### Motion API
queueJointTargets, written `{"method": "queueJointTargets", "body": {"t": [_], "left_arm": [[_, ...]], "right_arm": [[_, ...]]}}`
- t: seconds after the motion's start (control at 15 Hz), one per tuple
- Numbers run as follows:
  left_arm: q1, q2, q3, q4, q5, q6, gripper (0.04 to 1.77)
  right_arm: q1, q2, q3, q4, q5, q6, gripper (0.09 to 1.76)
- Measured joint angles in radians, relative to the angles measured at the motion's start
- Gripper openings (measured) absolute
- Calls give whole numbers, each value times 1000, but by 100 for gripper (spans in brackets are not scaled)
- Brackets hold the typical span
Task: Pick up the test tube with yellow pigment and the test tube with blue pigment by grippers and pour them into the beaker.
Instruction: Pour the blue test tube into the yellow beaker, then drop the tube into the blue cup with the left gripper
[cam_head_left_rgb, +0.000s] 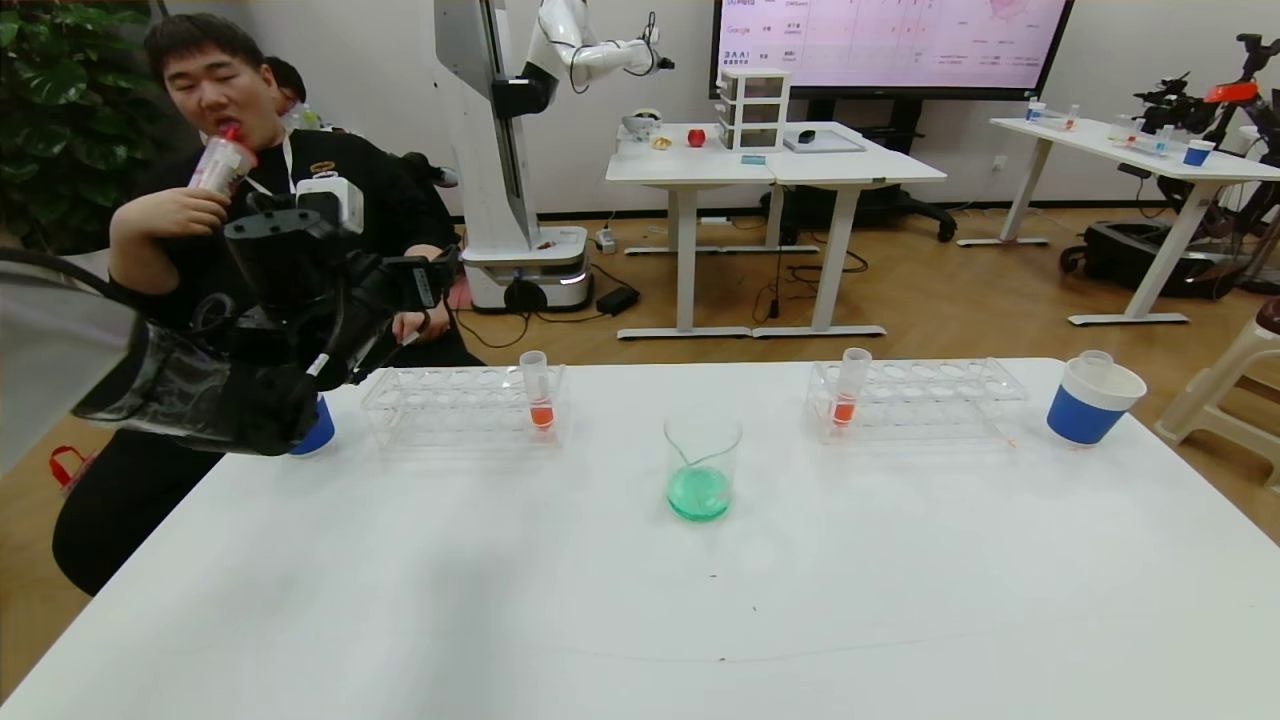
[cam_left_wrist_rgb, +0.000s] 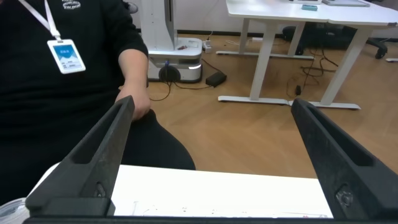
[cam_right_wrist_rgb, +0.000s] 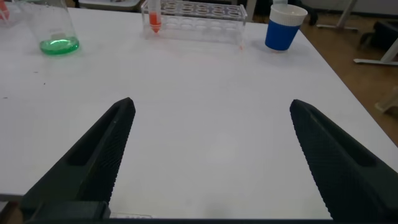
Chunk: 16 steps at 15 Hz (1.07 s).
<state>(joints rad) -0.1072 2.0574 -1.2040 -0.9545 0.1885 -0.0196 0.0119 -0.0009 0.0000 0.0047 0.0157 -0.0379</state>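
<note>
The beaker (cam_head_left_rgb: 702, 465) stands at the table's middle with green liquid in its bottom; the right wrist view shows the beaker (cam_right_wrist_rgb: 56, 28) too. The test tube with yellow pigment and the test tube with blue pigment are out of view. My left gripper (cam_head_left_rgb: 420, 285) hangs open over the table's back left corner, above a partly hidden blue cup (cam_head_left_rgb: 318, 430). In its own view the left gripper (cam_left_wrist_rgb: 212, 104) holds nothing and faces the floor past the table edge. My right gripper (cam_right_wrist_rgb: 212, 104) is open and empty above bare tabletop, and is outside the head view.
Two clear racks (cam_head_left_rgb: 460, 400) (cam_head_left_rgb: 920, 395) stand at the back, each with an orange-red tube (cam_head_left_rgb: 537, 390) (cam_head_left_rgb: 850, 385). A blue-and-white cup (cam_head_left_rgb: 1090, 405) at the back right holds a clear tube (cam_head_left_rgb: 1095, 362). A seated person (cam_head_left_rgb: 250, 190) is close behind the left corner.
</note>
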Motion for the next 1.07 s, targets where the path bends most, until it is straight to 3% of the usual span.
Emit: {"method": "queueJointTargets", "body": {"t": [0.2, 0.53, 0.87, 1.07], "left_arm": [[-22, -77, -20, 79, 0, 22, 175], [-36, -328, -4, 236, -3, 34, 175], [-32, -652, 186, 315, -3, 128, 175], [-16, -882, 314, 451, -2, 176, 175]], "right_arm": [[0, 0, 0, 0, 0, 0, 174], [0, 0, 0, 0, 0, 0, 174], [-1, 0, 0, 0, 0, 0, 174], [-1, 0, 0, 0, 0, 0, 174]]}}
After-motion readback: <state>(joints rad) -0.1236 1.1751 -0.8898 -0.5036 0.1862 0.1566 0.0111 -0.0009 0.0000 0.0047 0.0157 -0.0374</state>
